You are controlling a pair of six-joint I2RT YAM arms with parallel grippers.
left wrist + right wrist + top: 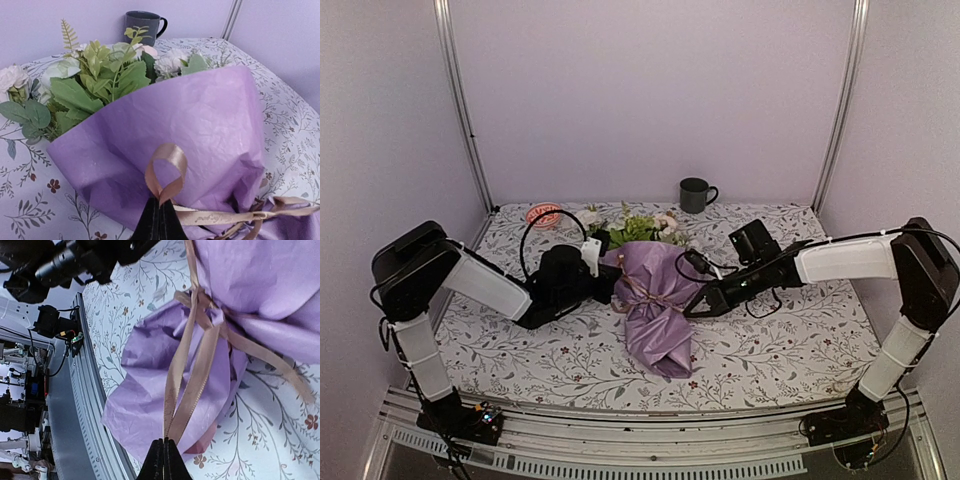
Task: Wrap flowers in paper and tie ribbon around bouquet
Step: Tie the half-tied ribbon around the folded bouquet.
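**Item: bouquet** [650, 300]. It lies on the floral-printed table cloth [770, 340] between the two arms, with the blooms toward the far wall and the paper tail toward the near edge.

**Hidden or cut off**
- The flowers [100, 75] show only their heads: white and pale pink blooms and green sprigs above the paper's rim. The stalks are wholly inside the wrap. A white bloom is cropped at the left edge of the left wrist view.
- The paper [200, 125] is lilac, crinkled and cinched at the waist. Its lower folds run out of the left wrist frame.
- The ribbon [197, 365] is beige-tan and knotted at the waist. The knot is partly buried in paper folds. One loose tail trails across the cloth to the right in the right wrist view.
- A dark mug [142, 25] stands behind the blooms near the back wall, its base masked by foliage.
- In the top view, both sets of fingertips are hard to separate from the paper.

**Writing**
- There is faint script on a ribbon strand near the left fingers, possibly a brand name. It is too small to read.
- A round red item [543, 215] sits at the far left of the cloth. It carries pale lettering that is illegible.

**Claws**
- The left gripper [159, 220] is clenched on the base of an upright ribbon loop, at the bouquet's left side.
- The right gripper [163, 460] is clenched on two ribbon strands that run taut to the knot, at the bouquet's right side.
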